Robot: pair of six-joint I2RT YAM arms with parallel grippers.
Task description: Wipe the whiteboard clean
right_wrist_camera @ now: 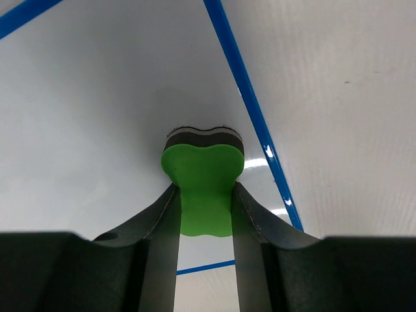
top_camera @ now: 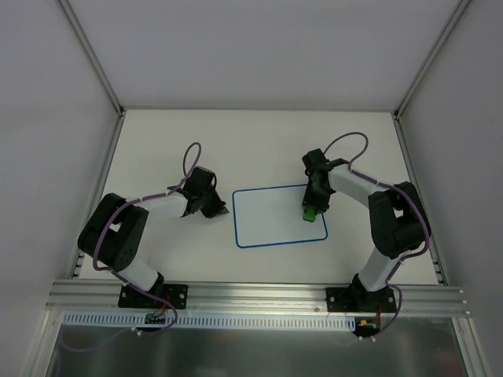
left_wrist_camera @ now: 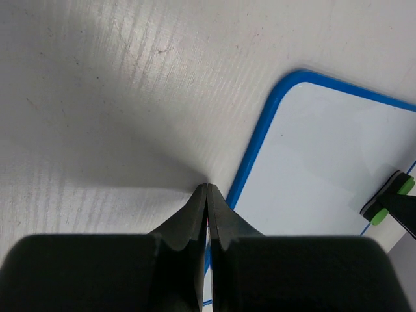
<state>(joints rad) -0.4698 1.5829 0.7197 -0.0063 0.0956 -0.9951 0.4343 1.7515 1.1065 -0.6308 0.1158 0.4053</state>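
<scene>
The flat white rectangular whiteboard with a thin blue border (top_camera: 275,220) lay on the white table (top_camera: 173,149) between the arms. Up close, the right wrist view showed the right gripper (right_wrist_camera: 205,187) pinching a green foam eraser block (right_wrist_camera: 203,166) over the board, near its right border. The left wrist view showed the left gripper (left_wrist_camera: 208,190) pressed together, empty, just beside the left border.

1. The whiteboard (top_camera: 271,220) lies at the centre of the table (top_camera: 236,141).
2. My left gripper (top_camera: 218,210) stands at its 9 o'clock, tips just beside the edge.
3. My right gripper (top_camera: 312,210), towards its 3 o'clock, has the eraser (right_wrist_camera: 203,175) between its fingers, over the board.
</scene>
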